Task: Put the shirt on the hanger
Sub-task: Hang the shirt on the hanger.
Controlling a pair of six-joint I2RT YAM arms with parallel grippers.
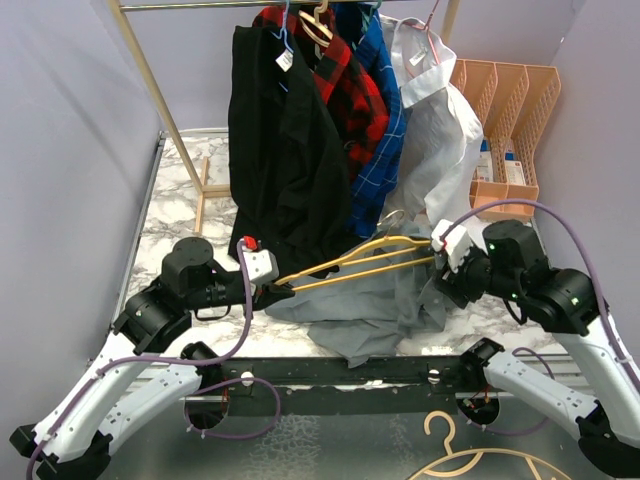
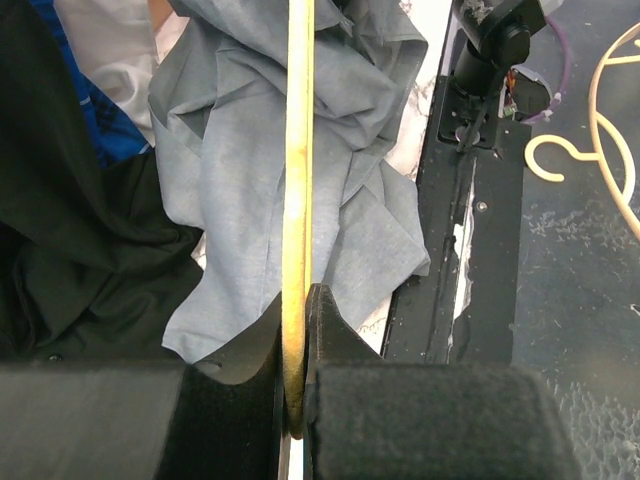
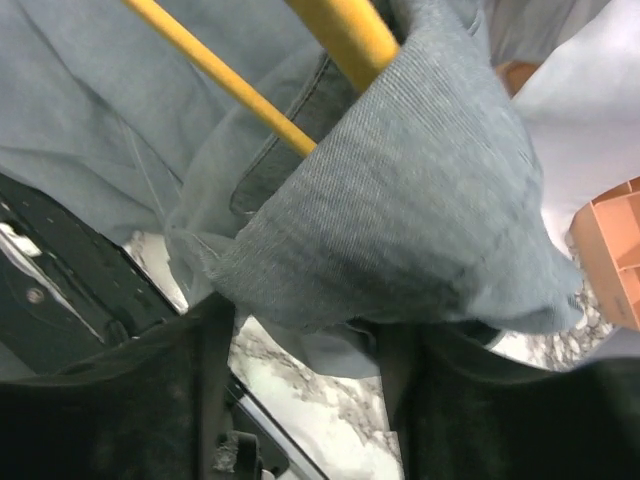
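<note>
The yellow hanger (image 1: 365, 258) lies level above the table, its hook toward the rack. My left gripper (image 1: 280, 290) is shut on its left tip; in the left wrist view the gold bar (image 2: 297, 150) runs straight out from between the closed fingers (image 2: 330, 330). The light-grey shirt (image 1: 370, 305) is crumpled under and around the hanger's right half and also shows in the left wrist view (image 2: 230, 180). My right gripper (image 1: 442, 268) is at the shirt's right side. In its wrist view a fold of shirt (image 3: 400, 200) drapes over the hanger (image 3: 340, 25) and across the spread fingers (image 3: 200, 380), hiding their tips.
A black garment (image 1: 280, 150), plaid shirts and a white shirt (image 1: 440, 130) hang on the rack behind. Orange file trays (image 1: 510, 110) stand at the back right. A pale tan hanger (image 1: 480, 460) lies on the floor in front of the table.
</note>
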